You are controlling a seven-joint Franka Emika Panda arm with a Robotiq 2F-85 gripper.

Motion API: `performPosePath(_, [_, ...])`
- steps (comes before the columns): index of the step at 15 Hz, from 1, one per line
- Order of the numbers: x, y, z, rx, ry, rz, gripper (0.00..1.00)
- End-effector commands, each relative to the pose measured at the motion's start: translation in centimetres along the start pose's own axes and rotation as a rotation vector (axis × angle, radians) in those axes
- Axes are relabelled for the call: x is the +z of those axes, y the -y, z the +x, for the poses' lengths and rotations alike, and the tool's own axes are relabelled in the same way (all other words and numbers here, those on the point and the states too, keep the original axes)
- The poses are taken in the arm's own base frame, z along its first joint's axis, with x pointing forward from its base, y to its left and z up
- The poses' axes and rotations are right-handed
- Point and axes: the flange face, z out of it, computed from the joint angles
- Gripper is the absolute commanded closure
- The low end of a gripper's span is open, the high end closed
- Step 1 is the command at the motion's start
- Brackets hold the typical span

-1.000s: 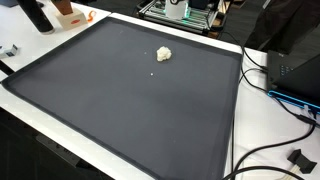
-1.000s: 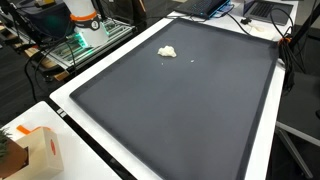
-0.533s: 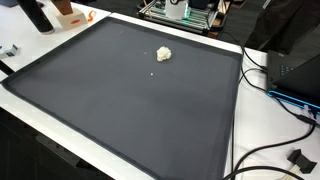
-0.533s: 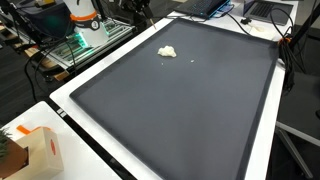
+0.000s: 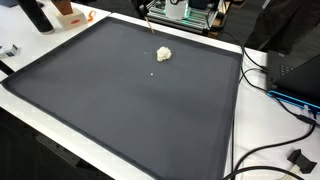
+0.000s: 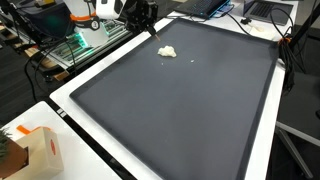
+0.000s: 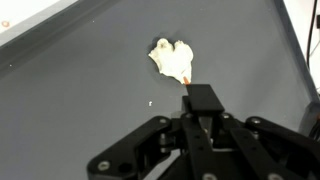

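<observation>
Pincer [image 7: 203, 102] clamped on thin stick [image 7: 187, 79]; white crumpled lump [image 7: 170, 57] lay just ahead, on dark mat [image 7: 80, 110].

In an exterior view, a lump [image 6: 167, 51] lies on the mat [image 6: 180, 110] covering the tabletop [image 6: 66, 106], a crumb [image 6: 193, 57] just beside it, the tool [image 6: 151, 29] above the mat's edge nearby.

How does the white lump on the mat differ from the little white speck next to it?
The white lump is far larger than the speck. The lump is crumpled and lobed; the speck is a mere dot. In the wrist view the stick in the tool points at the lump; the speck lies off to its side. Both are white and rest on the dark mat.
</observation>
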Motion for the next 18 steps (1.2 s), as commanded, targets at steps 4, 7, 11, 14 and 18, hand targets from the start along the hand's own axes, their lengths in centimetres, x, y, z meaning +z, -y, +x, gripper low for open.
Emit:
performPosePath(4, [2.1, -1.2, 1.9, 0.259, 0.010, 0.024, 0.97])
performPosePath(7, [2.8, -1.4, 2.4, 0.350, 0.020, 0.017, 0.97])
performPosePath(11, [3.8, -1.4, 2.9, 0.431, 0.051, -0.011, 0.97])
performPosePath(14, [4.5, -1.3, 3.2, 0.485, 0.057, -0.026, 0.97])
performPosePath(18, [5.1, -0.8, 3.5, 0.550, 0.056, -0.043, 0.97])
